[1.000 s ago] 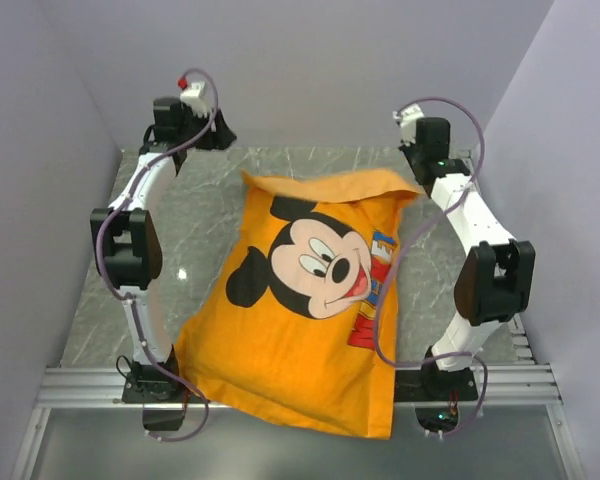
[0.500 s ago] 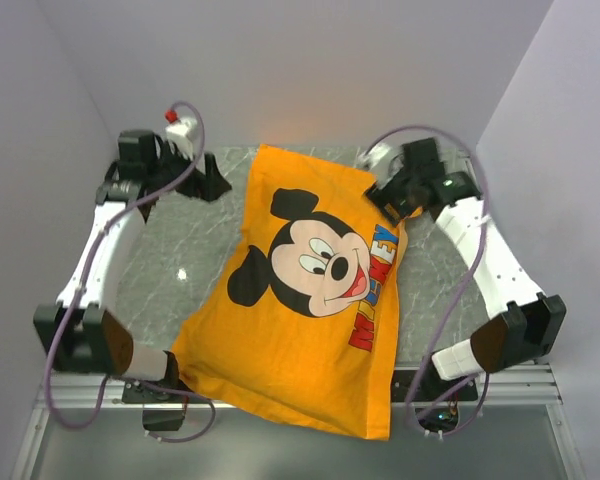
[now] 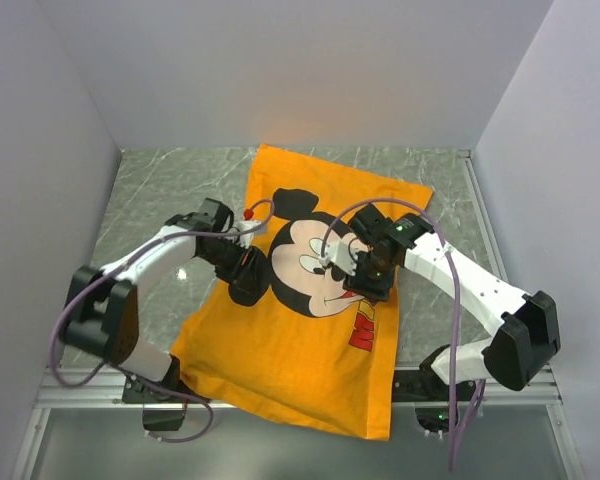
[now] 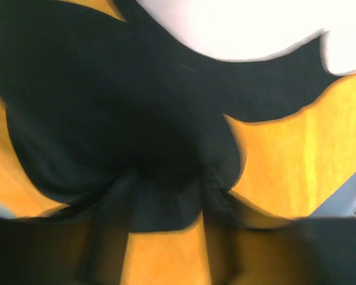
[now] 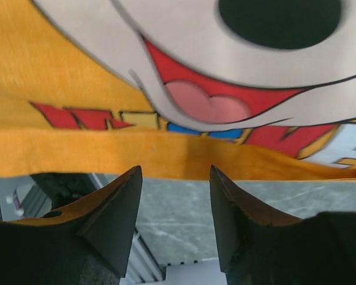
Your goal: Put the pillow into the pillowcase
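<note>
The orange pillowcase [image 3: 290, 370] lies slantwise on the grey marbled bench [image 3: 160, 200], printed side up. Its far end is close to the back wall and its near end lies across the aluminium rail [image 3: 520, 385] at the front. It sits flat rather than plump. The pillow itself cannot be seen in any view.

The left claw [image 3: 248, 275] is down on the left part of the Mickey Mouse face, over the black ear [image 4: 95, 101]. In the left wrist view its two fingers [image 4: 104, 237] are dark blurs standing apart. Black print and orange cloth gather in creases in the gap, and the fingers are closing on them.

The right claw [image 3: 375, 285] is low over the right part of the face, by the red mouth [image 5: 207, 95] and the coloured lettering [image 5: 83, 116]. In the right wrist view its fingers [image 5: 115, 219] stand part-way open with bare bench between them. The pillowcase's right edge runs across just beyond the tips. This claw has hold of nothing.
</note>
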